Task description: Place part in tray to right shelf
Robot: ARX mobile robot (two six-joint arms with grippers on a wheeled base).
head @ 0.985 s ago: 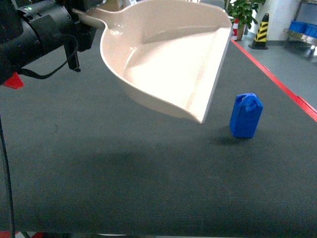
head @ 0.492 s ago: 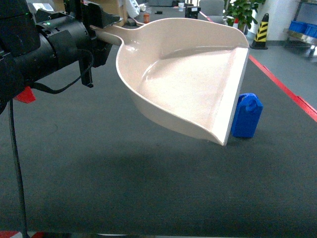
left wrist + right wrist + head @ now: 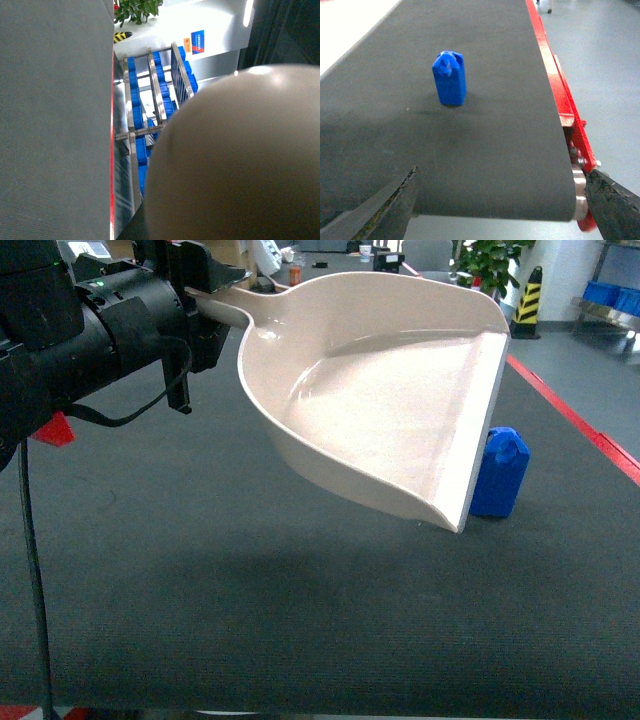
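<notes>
I see the blue part [image 3: 499,473] standing upright on the dark belt [image 3: 200,570], well ahead of my right gripper [image 3: 502,210], whose jaws gape wide with nothing between them. My left gripper [image 3: 195,300] is clamped on the tray [image 3: 380,400] handle, its front lip just beside the part.

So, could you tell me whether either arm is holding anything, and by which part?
The left gripper holds the tray by its handle, lifted above the belt. The right gripper is open and empty.
</notes>
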